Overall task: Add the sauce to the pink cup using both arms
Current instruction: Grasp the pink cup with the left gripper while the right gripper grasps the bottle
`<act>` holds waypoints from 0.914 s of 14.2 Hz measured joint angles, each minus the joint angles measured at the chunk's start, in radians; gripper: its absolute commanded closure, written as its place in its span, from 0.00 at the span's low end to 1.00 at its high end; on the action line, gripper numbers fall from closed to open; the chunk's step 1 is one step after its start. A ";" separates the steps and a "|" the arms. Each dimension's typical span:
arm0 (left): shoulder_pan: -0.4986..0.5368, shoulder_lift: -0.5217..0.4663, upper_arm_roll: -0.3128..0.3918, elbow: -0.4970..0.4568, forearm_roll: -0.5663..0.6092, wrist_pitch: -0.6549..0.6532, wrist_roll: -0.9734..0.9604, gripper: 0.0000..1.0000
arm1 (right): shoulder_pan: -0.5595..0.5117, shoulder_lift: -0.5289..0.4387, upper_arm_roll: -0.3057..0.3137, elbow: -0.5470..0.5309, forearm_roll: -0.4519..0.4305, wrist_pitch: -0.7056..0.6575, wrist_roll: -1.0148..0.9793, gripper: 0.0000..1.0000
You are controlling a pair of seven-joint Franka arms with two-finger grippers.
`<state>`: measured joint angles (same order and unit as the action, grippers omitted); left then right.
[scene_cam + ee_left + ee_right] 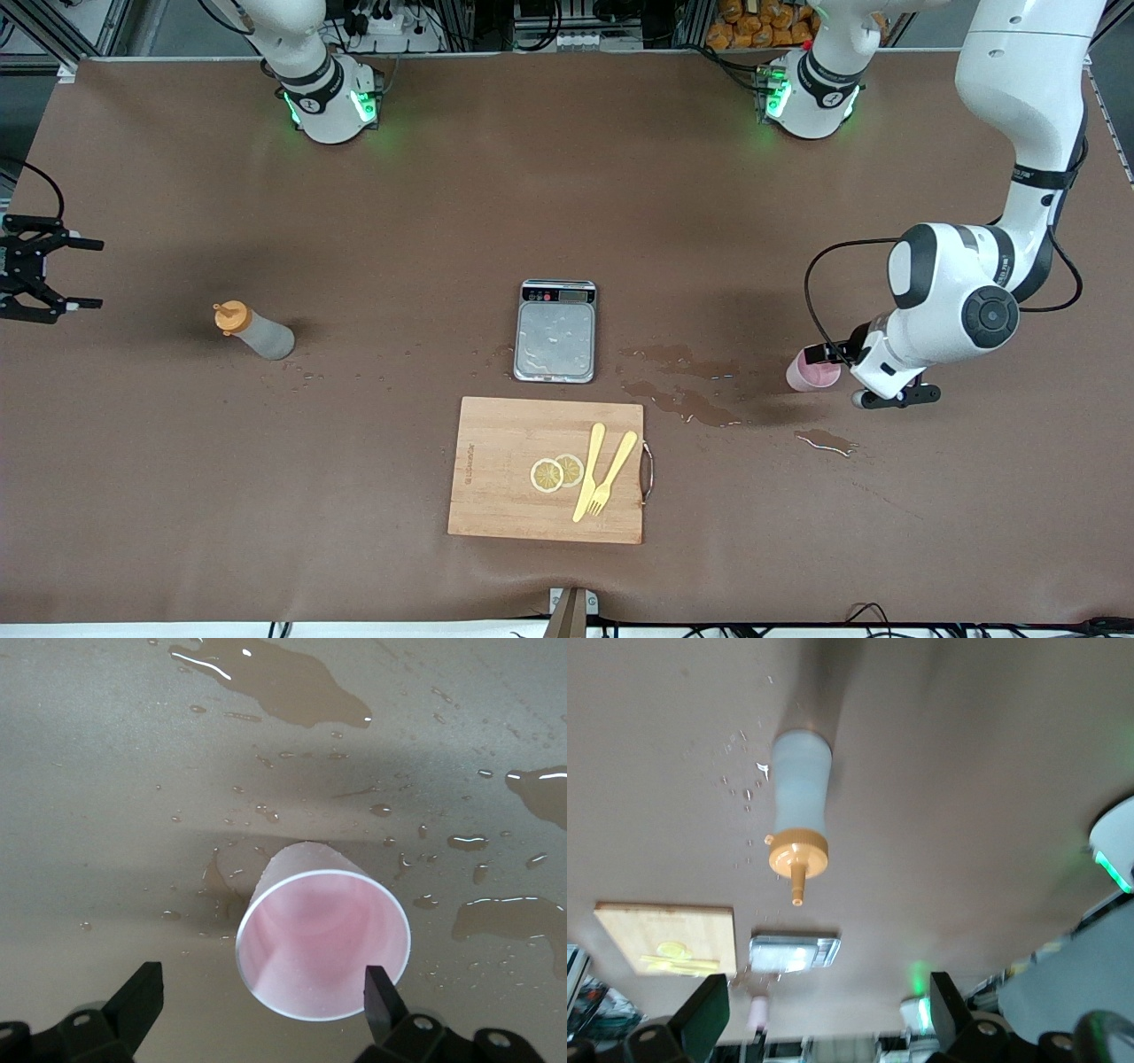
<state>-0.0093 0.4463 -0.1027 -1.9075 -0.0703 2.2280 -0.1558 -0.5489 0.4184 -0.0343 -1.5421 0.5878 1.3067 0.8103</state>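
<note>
Looking over the brown tabletop (567, 195), we see the small light-pink plastic cup (811, 372) standing upright toward the left arm's end, among wet puddles (682, 403). Our left gripper (261, 997) sits low at the cup, fingers spread, one fingertip (379, 988) just beside the rim and not pinching it. The translucent grey-white squeeze bottle with an orange nozzle cap (252, 330) stands toward the right arm's end. Our right gripper (44, 270) hangs spread and empty, well apart from the bottle. Between them sits a steel-plated scale (555, 331); nearer the front camera lies a wooden cutting board (496, 470) with lemon slices (556, 472) and a yellow knife and fork (602, 474).
</note>
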 measured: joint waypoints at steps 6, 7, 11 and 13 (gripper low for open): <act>0.000 0.002 -0.001 -0.001 0.109 0.000 0.007 0.00 | -0.073 0.179 0.000 -0.005 0.141 -0.012 0.004 0.00; 0.000 0.003 -0.002 -0.002 0.111 0.000 0.009 0.00 | -0.078 0.205 0.000 -0.005 0.161 -0.012 0.003 0.00; -0.001 0.028 -0.004 0.013 0.112 0.008 0.055 0.00 | -0.081 0.287 0.003 -0.005 0.221 0.004 -0.017 0.00; -0.002 0.052 -0.006 0.032 0.112 0.009 0.081 0.61 | -0.080 0.336 0.007 -0.005 0.227 0.031 -0.063 0.00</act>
<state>-0.0115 0.4987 -0.1083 -1.8759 0.0420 2.2374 -0.0748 -0.6294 0.7542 -0.0274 -1.5474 0.8144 1.3372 0.7469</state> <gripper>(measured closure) 0.000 0.000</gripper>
